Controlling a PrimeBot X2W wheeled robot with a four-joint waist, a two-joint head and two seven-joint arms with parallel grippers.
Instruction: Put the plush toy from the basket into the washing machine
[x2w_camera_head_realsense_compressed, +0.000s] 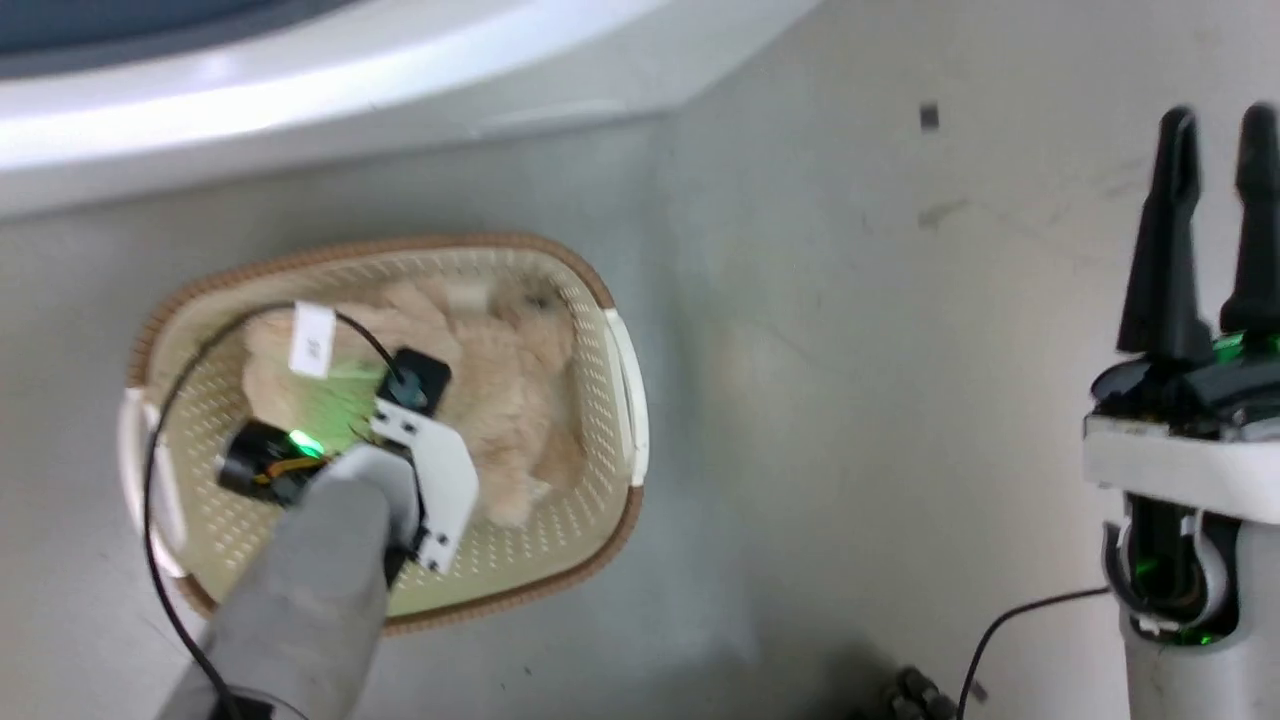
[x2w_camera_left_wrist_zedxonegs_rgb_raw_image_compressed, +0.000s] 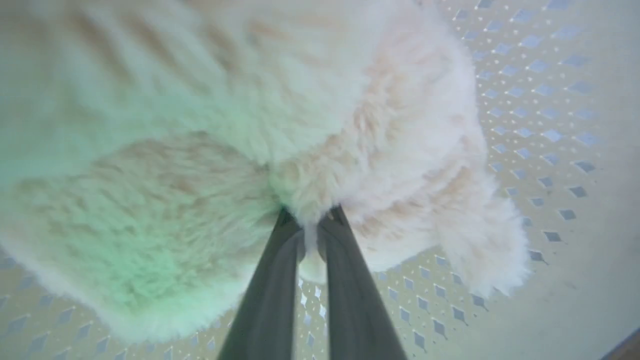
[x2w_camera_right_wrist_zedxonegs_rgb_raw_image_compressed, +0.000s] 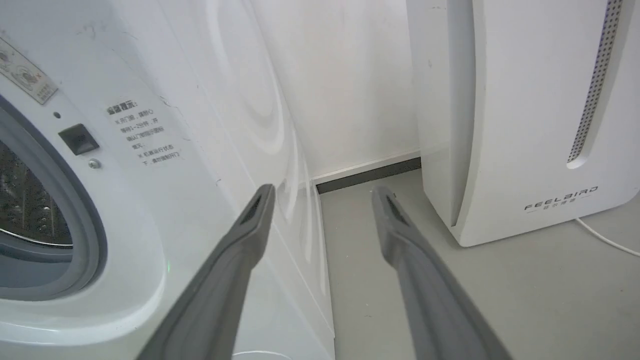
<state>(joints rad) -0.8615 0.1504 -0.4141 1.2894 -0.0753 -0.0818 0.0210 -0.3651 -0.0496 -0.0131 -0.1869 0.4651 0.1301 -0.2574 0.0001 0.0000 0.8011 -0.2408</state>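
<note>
The oval cream basket with its brown rim stands on the floor below the washing machine. The fluffy beige plush toy lies inside it. My left arm reaches down into the basket. In the left wrist view my left gripper is shut on a tuft of the plush toy, above the perforated basket floor. My right gripper stands open at the right, over bare floor. In the right wrist view the right gripper points past the washing machine, whose grey gasket rings the steel drum.
A tall white appliance with grey lettering stands in the corner to the right of the washer, a white cord trailing from it. A narrow strip of grey floor runs between the two. A black cable hangs by my right arm.
</note>
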